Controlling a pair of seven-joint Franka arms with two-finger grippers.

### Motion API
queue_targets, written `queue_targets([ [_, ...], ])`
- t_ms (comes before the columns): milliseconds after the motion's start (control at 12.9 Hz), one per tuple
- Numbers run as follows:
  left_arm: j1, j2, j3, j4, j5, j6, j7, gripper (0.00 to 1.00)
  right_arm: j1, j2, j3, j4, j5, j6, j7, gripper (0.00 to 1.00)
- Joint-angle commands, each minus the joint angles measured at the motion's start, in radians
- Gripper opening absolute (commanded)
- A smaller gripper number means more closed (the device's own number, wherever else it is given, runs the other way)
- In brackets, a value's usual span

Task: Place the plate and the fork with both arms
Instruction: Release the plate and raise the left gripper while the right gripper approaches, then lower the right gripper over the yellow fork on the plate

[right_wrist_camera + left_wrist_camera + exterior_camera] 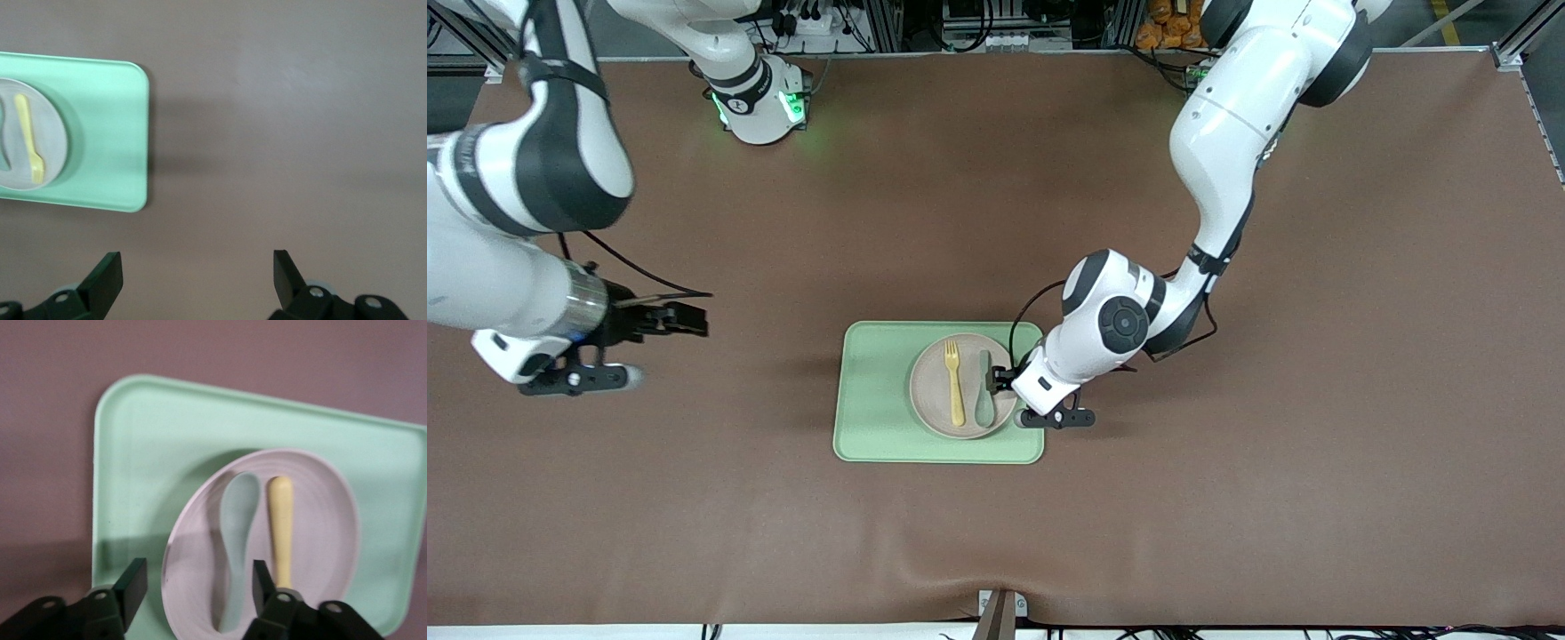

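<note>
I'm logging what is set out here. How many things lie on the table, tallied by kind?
Tray: 1
Plate: 1
Fork: 1
Knife: 1
Total: 4

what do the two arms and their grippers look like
Both arms are glossy white jointed tubes with black bands at the joints and thin black cables. The right arm's base glows green. The left gripper and right gripper are black with two flat jaws.

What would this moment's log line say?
left gripper: open over plate rim | right gripper: open, moving | fork: on plate
</note>
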Motion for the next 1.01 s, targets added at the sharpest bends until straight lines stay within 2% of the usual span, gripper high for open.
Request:
queue_targets([
  [0,0.054,-0.193,0.032,-0.044,-0.003,-0.176,-0.017,1.0,0.065,0.077,-0.003,0.051,-0.001,0.067,0.002,1.0],
  [155,0.118,-0.321,0.033,-0.057,0.011,-0.355,-0.011,1.0,0.124,0.114,-0.002,0.053,0.003,0.153,0.009,1.0],
  [311,0.206,-0.442,0.03,-0.057,0.078,-0.556,-0.003,1.0,0.168,0.16,-0.002,0.073,0.005,0.222,0.082,1.0],
  [466,0.284,-0.534,0.03,-0.055,0.104,-0.69,-0.002,1.0,0.224,0.223,-0.002,0.117,0.003,0.238,0.116,0.99],
  [699,0.359,-0.629,0.03,-0.061,0.165,-0.799,0.016,1.0,0.3,0.329,-0.003,0.2,-0.001,0.244,0.225,0.86],
  [776,0.366,-0.657,0.029,-0.075,0.231,-0.813,0.047,1.0,0.317,0.353,-0.003,0.202,-0.001,0.282,0.228,0.83],
  [932,0.425,-0.72,0.027,-0.13,0.275,-0.815,0.105,1.0,0.362,0.404,-0.005,0.203,-0.004,0.359,0.281,0.69],
])
